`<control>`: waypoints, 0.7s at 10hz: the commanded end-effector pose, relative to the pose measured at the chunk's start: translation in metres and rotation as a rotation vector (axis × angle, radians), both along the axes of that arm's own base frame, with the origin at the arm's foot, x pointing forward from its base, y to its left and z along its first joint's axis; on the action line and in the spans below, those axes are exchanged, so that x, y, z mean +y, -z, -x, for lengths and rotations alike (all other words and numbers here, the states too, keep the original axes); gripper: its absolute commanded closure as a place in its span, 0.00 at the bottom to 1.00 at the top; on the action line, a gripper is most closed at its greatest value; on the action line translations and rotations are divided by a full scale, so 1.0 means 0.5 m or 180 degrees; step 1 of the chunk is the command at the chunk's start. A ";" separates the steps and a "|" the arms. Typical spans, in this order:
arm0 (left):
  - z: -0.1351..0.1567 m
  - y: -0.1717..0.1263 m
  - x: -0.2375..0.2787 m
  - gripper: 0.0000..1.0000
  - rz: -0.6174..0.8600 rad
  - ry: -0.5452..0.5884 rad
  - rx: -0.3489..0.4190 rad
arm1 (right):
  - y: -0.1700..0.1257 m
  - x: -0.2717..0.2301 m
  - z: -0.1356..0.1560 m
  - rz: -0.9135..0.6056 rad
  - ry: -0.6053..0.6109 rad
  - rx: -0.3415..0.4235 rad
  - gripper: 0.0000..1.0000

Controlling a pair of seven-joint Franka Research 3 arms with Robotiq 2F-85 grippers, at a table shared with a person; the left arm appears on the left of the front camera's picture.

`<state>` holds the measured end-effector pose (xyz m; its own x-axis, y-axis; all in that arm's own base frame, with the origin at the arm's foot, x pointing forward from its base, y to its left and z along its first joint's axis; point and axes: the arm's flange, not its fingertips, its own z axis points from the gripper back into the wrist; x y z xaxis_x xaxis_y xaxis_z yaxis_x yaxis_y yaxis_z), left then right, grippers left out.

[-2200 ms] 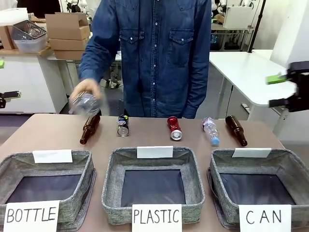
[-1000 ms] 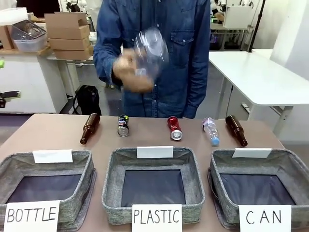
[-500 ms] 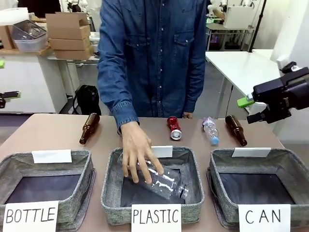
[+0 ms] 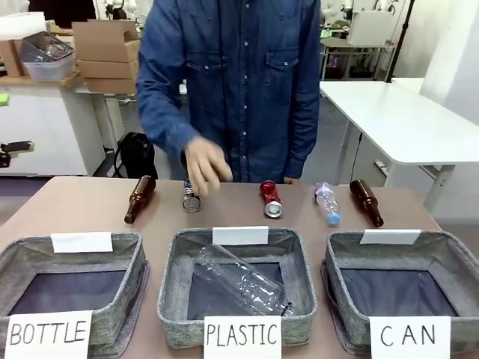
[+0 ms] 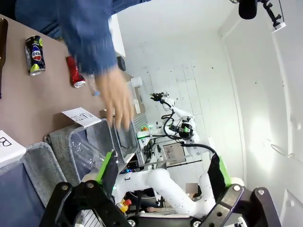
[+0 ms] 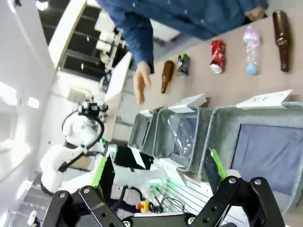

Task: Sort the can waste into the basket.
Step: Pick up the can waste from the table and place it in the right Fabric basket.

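Hand (image 4: 203, 168) lifted away, clear bottle (image 4: 243, 283) left in PLASTIC bin (image 4: 171, 288); left gripper (image 5: 161, 165), right gripper (image 6: 158, 166) apart.

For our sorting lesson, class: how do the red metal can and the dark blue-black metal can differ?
The red metal can has a red body, the dark blue-black metal can a dark one with coloured marks. The red can lies nearer the grey fabric basket signed CAN; the dark can lies by the person's hand. Both lie on their sides.
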<state>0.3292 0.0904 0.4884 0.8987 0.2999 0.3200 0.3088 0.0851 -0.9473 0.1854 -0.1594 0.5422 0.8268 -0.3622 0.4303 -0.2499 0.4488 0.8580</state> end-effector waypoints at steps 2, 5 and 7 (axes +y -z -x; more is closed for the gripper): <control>0.001 -0.003 -0.002 0.00 0.0003 -0.0003 -0.0032 | 0.027 0.110 -0.089 0.0398 0.0015 0.0096 0.00; 0.001 -0.003 -0.002 0.00 0.0003 -0.0003 -0.0032 | 0.077 0.394 -0.289 0.1390 -0.0455 0.0437 0.00; 0.001 -0.003 -0.002 0.00 0.0003 -0.0003 -0.0032 | 0.153 0.574 -0.393 0.1922 -0.0534 0.0457 0.00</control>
<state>0.3302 0.0898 0.4874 0.9004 0.2980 0.3170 0.3056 0.0853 -0.9483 0.3363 0.1091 0.4848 0.9086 0.0557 0.4139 -0.2984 0.7801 0.5499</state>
